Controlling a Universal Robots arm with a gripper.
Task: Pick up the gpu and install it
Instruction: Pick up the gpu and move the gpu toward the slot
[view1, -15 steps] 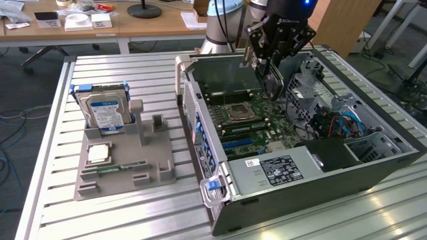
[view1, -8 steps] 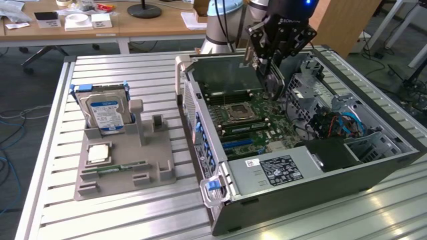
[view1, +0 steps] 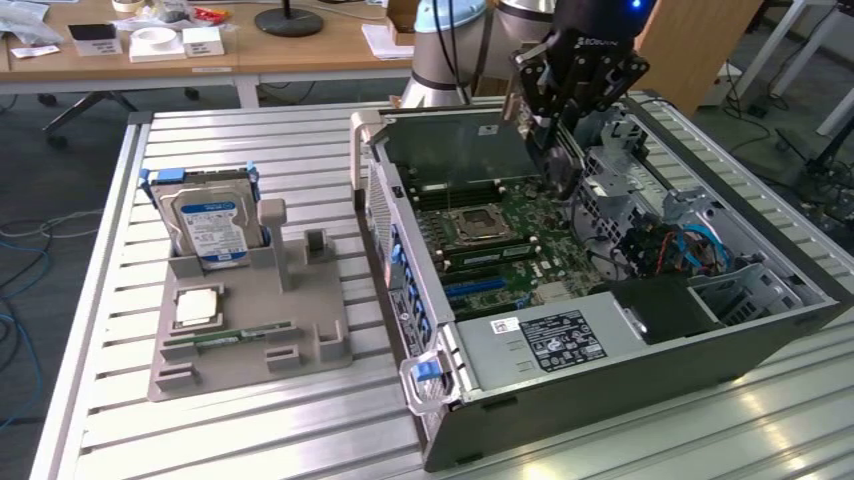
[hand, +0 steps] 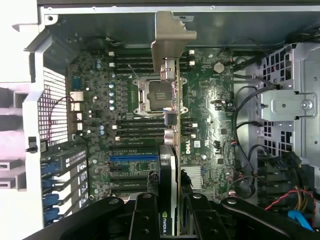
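**Gpu held edge-on above the open case**

On the exterior view's left, the grey holder tray carries the hard drive and the memory stick, well apart from the work. Further right lies the computer case, open side up, with the motherboard exposed. Above it, the gripper is clamped on the card at a middling width. The card hangs upright over the board, not seated in any slot.

In the wrist view its silver bracket points toward the case wall, and the card's thin edge crosses the processor socket.

The step in hand looks like carrying and aligning. To do it well:
- hold the card plumb
- set its edge parallel to the blue slot
- steer clear of the cables at the exterior view's right
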